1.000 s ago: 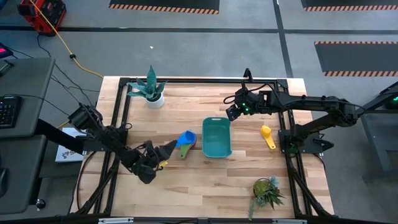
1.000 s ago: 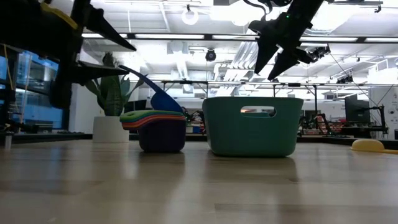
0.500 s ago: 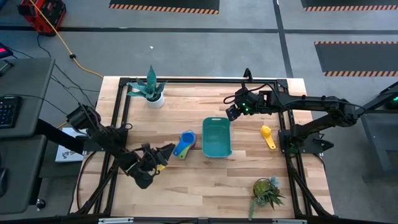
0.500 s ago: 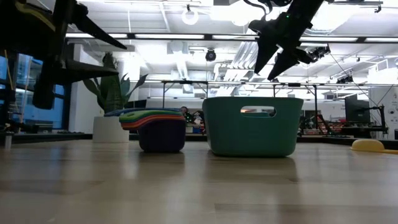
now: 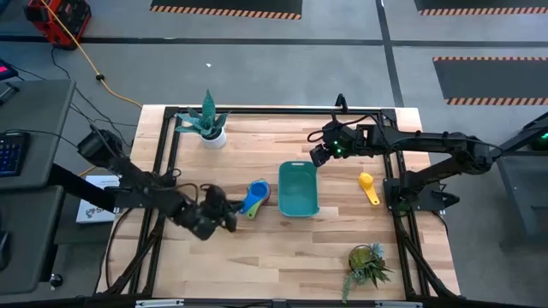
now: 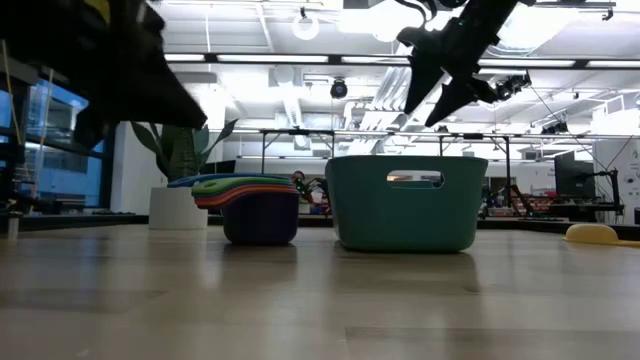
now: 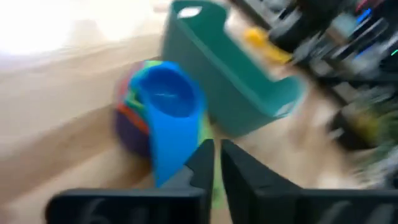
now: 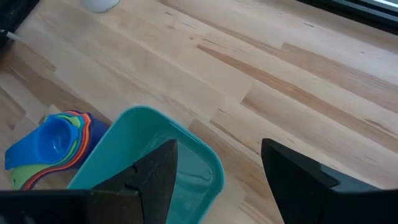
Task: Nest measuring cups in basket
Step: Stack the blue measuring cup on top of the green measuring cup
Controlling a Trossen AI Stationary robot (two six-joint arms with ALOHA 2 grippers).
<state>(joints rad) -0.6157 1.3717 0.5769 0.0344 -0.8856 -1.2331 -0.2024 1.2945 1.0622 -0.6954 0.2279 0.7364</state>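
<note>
The right gripper [image 5: 318, 154] hangs above the wooden table [image 5: 257, 248], just off the far corner of the teal basket [image 5: 297, 189] on the right arm's side, its two fingers [image 8: 297, 176] spread wide with nothing between them. The left gripper [image 5: 229, 214] sits low on the basket's left-arm side, beyond the nested stack of measuring cups [image 5: 254, 198]; in the left wrist view its fingers [image 7: 205, 163] stand almost together with only a thin gap, and they grip nothing. The basket stands upright on the table near its middle, empty inside as far as the right wrist view shows. The stack of cups rests on the table just beside the basket's left-arm side, outside it, a blue cup [image 7: 166, 94] on top and red, orange, green and purple ones under it. A single yellow measuring cup [image 5: 368, 186] lies alone on the basket's other side, near the right arm's base. A white-potted plant [image 5: 208, 122] stands well beyond the basket toward the far left corner, and a small leafy plant [image 5: 368, 264] toward the near right corner.
</note>
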